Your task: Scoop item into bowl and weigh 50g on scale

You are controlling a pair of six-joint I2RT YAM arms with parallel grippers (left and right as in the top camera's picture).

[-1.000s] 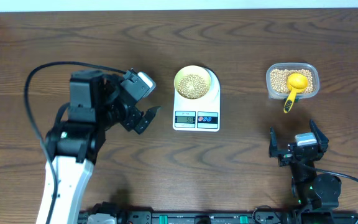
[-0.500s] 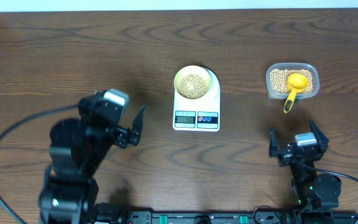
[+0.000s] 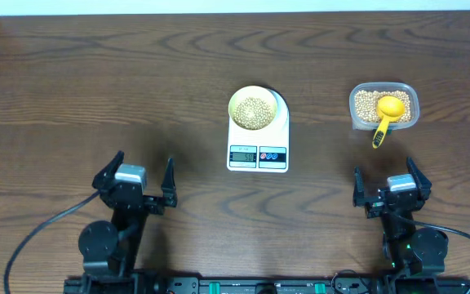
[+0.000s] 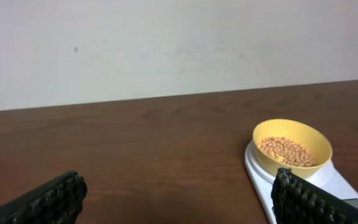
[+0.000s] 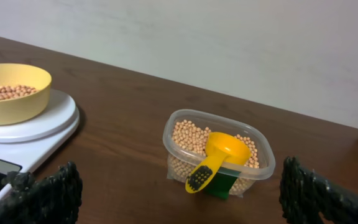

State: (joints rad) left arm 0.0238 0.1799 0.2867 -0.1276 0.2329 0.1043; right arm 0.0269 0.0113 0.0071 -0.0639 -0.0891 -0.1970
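Pale-yellow round bowl point(image 3: 256, 108) of small tan beans point(image 3: 255, 111) sits on the white flat digital scale point(image 3: 258, 167), centre frame. Left end effector point(image 3: 137, 171) and right end effector point(image 3: 386, 177) gape wide, empty, near the bottom edge. Smart play: confirm the weight before touching the bright yellow plastic scoop point(image 3: 387, 113), but the display's too small to read.

A dark brown wooden desk point(image 3: 96, 82) takes up the whole scene, its wavy grain running in long swirls from the left edge towards the right. Behind the far edge rises a plain off-white wall point(image 4: 166, 43), matte, with one small dark speck point(image 4: 75, 48) on it over to the left. The light is soft and even, and the wood shows a dull sheen close to the far edge
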